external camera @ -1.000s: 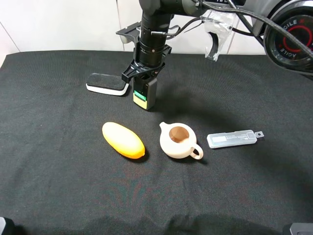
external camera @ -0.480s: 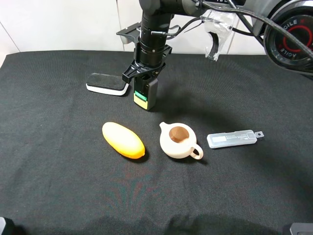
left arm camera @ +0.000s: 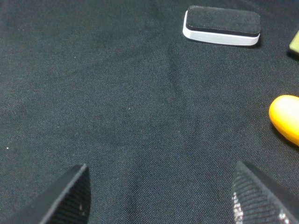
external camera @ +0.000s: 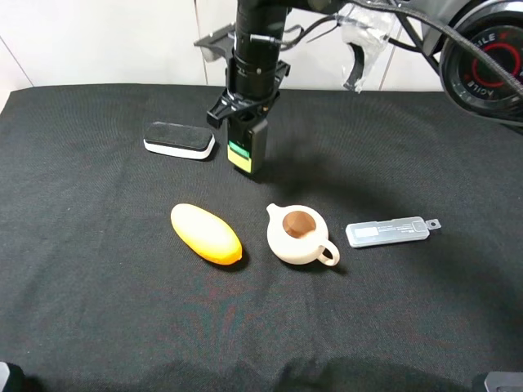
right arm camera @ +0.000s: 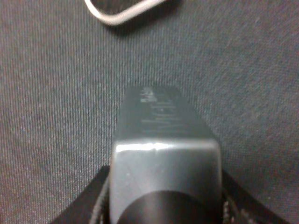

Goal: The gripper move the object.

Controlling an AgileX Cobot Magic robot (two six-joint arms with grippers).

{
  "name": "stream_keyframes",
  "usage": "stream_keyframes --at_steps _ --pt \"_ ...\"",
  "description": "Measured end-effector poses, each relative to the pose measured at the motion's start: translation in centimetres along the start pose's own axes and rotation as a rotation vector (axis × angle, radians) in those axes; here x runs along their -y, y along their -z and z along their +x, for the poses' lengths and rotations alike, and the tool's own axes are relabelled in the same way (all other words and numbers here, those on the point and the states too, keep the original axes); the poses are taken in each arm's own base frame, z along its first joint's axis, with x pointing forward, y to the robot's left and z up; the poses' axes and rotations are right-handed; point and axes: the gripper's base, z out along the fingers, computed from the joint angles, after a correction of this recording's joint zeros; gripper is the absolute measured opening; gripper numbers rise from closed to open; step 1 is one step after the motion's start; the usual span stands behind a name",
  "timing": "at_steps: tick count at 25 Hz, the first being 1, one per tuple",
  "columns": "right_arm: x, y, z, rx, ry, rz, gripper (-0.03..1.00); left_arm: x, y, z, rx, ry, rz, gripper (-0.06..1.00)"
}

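Observation:
The object, a dark grey bottle (external camera: 248, 149) with a green and cream label, hangs from my right gripper (external camera: 243, 114) at the back middle of the black cloth, just right of the eraser block. The gripper has reached across and is shut on the bottle's top. In the right wrist view the bottle (right arm camera: 163, 154) fills the space between the black fingers (right arm camera: 100, 198), with its cap at the picture's lower edge. Whether its base touches the cloth is unclear. My left gripper (left arm camera: 163, 200) is open and empty above bare cloth.
A black-and-white eraser block (external camera: 179, 140) lies left of the bottle and shows in the left wrist view (left arm camera: 222, 25). A yellow oval object (external camera: 206, 233), a cream teapot (external camera: 298, 233) and a clear flat case (external camera: 388, 231) lie nearer the front.
My right gripper and the bottle have shifted a little toward the back of the table and upward. The left gripper's earlier state is not shown.

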Motion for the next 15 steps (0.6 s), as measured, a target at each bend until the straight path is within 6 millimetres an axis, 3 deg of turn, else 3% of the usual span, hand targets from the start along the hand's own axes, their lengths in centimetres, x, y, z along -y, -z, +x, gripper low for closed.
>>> stream_keyframes --at_steps 7,15 --pt "0.8 1.6 0.1 0.017 -0.031 0.063 0.3 0.0 0.0 0.0 0.0 0.0 0.0 0.68" --pt "3.4 4.8 0.8 0.076 -0.119 0.091 0.3 0.0 0.0 0.0 0.0 0.0 0.0 0.68"
